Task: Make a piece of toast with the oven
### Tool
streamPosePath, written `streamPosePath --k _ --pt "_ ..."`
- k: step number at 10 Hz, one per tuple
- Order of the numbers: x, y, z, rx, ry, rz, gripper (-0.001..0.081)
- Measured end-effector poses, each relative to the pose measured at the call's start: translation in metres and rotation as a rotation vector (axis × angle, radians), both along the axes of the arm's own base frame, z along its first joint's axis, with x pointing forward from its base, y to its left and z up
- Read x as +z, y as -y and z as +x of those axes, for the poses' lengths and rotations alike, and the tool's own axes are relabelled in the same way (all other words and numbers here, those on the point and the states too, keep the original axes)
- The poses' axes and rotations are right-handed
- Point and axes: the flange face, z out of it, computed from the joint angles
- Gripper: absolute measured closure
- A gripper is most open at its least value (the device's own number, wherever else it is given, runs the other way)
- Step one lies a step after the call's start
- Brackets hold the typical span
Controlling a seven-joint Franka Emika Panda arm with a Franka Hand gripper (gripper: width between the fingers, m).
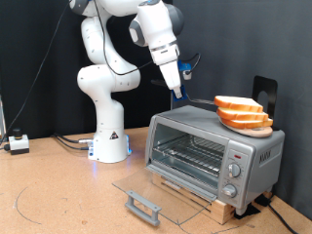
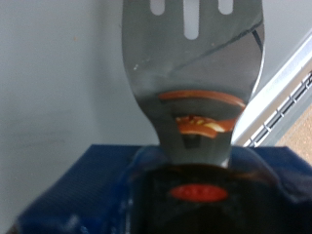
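The silver toaster oven (image 1: 255, 148) stands at the exterior view's right. Its glass door (image 1: 161, 187) lies folded down flat, grey bar handle (image 1: 143, 206) in front, and the wire rack (image 1: 190, 156) inside is bare. A stack of bread slices (image 1: 242, 113) lies on the oven's roof. My gripper (image 1: 179, 88) hangs above the roof's left end, shut on the black handle of a metal spatula (image 1: 200, 100) whose blade reaches to the bread. In the wrist view the slotted blade (image 2: 195, 58) runs out from the black handle (image 2: 107, 185).
The oven rests on a wooden block (image 1: 200, 200) on the brown table. Round knobs (image 1: 232, 176) are on its right panel. A black stand (image 1: 264, 93) rises behind the bread. The robot base (image 1: 109, 141) and cables are at centre left, and a small box (image 1: 18, 143) at far left.
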Motion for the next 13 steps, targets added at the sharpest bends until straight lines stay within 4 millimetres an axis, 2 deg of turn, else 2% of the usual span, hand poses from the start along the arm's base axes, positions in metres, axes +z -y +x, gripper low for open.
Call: streamPosePath --k 3,6,13 --pt "0.002 -0.005 0.000 -0.014 -0.004 0.000 0.0389" --pt "-0.004 -0.014 0.009 -0.045 -0.002 -0.015 0.0389" --pt "-0.019 -0.053 0.032 -0.024 -0.021 -0.026 0.0389"
